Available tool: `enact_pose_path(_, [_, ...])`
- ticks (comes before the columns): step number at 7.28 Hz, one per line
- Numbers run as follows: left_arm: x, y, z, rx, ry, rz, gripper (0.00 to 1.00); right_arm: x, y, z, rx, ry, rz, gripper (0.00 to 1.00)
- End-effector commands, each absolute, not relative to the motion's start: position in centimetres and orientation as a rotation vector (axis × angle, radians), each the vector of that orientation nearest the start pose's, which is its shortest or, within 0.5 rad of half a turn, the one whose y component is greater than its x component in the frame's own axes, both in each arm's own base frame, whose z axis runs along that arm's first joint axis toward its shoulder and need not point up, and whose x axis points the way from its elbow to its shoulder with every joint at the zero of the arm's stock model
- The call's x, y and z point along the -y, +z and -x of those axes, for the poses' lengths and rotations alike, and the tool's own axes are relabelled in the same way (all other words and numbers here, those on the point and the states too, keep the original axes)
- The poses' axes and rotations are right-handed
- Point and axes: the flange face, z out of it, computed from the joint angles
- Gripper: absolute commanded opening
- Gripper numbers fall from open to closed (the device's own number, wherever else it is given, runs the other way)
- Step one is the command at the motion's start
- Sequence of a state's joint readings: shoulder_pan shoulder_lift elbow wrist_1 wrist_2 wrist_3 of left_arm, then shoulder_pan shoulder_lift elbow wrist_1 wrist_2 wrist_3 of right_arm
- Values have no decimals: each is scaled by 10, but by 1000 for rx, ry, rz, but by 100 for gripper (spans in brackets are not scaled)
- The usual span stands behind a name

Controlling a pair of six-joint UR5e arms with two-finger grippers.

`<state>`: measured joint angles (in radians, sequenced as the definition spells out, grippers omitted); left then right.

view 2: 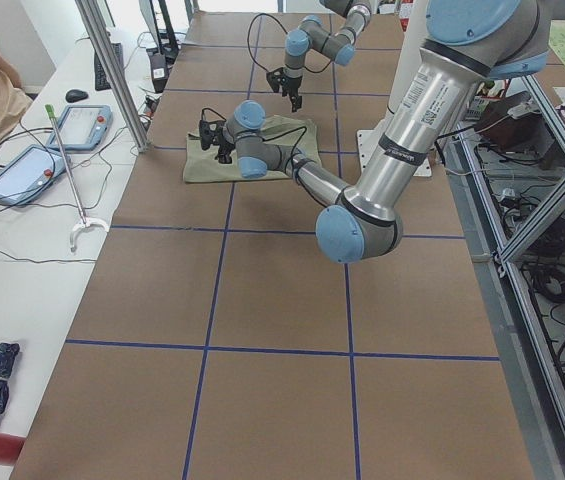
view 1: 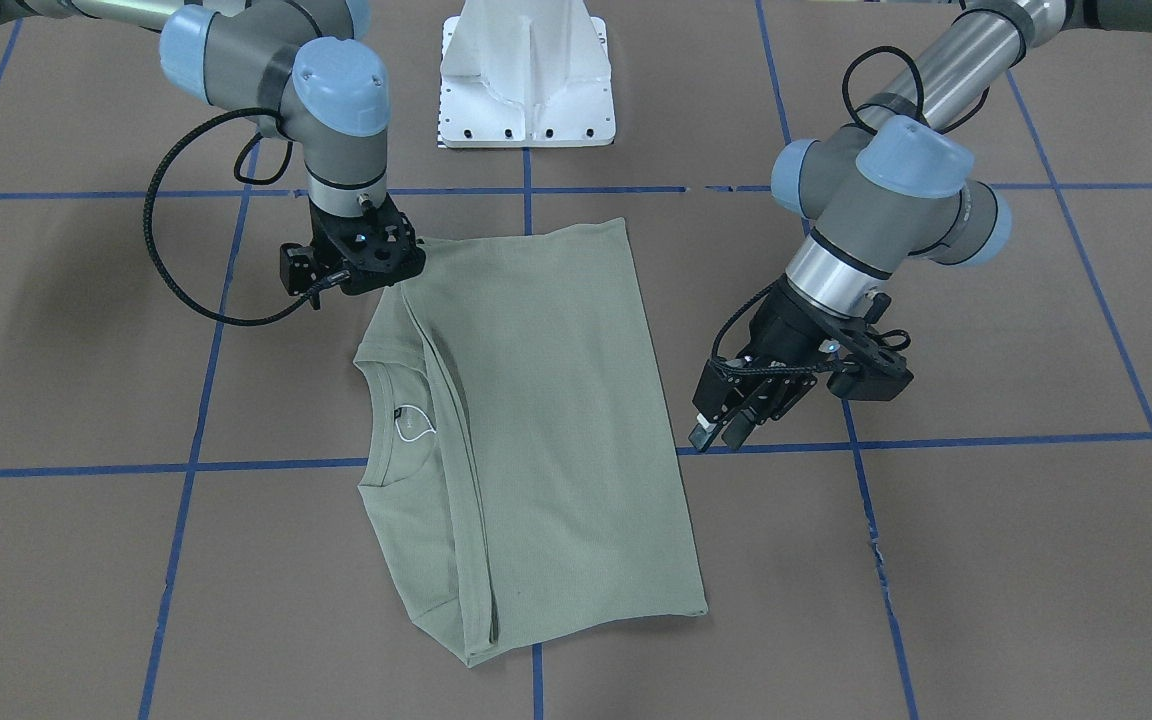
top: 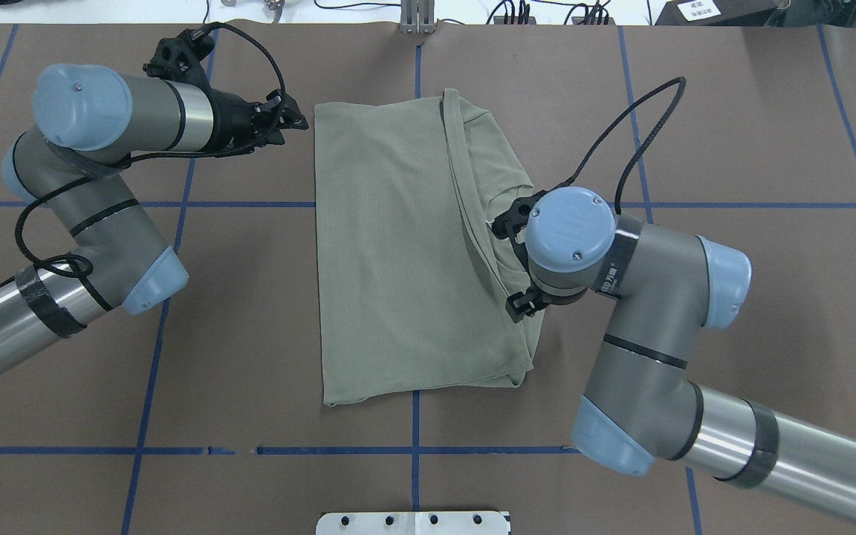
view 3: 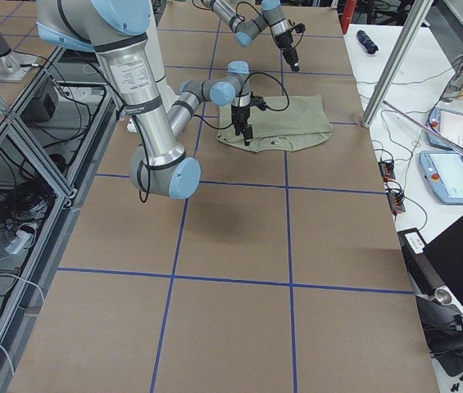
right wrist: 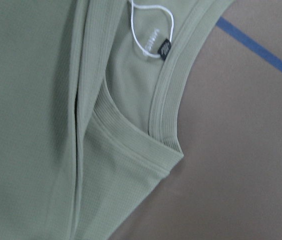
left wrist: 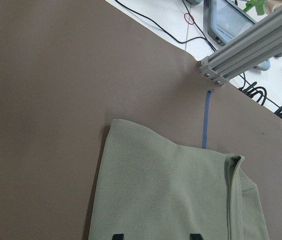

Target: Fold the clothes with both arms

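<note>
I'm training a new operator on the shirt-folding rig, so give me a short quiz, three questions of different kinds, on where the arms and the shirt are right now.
1. True or false: the left gripper is resting on the shirt.
2. What does the right wrist camera show? A) the ribbed collar with its label and white loop; B) a zip; C) a row of buttons.
3. Fill in: the ___ arm reaches over the shirt's collar side.

Key: 1 false, it hangs beside the shirt's edge, off the fabric. 2 A. 3 the right arm.
</note>
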<state>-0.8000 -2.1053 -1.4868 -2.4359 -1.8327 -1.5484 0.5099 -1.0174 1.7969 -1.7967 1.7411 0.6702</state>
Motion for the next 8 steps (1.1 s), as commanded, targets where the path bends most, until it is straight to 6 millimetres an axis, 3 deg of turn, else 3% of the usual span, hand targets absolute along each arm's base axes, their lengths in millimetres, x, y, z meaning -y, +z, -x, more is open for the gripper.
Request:
enact_pose_path(1, [553, 292, -386, -1310, -480, -319, 53, 449, 249, 540, 523, -400, -229, 100])
enact_pose_path(3, [549, 292, -383, -1314, -478, -322, 54, 468, 263, 565, 558, -377, -255, 100])
enact_pose_path(5, [549, 292, -383, -1314, -478, -322, 55, 482, 276, 574, 550, -361, -253, 100])
enact_pose_path(6, [549, 292, -383, -1314, -478, -322, 55, 494, 278, 565, 544, -352, -257, 100])
enact_pose_path(8, [549, 292, -383, -1314, -478, -322, 55, 525, 301, 541, 508, -349, -255, 100])
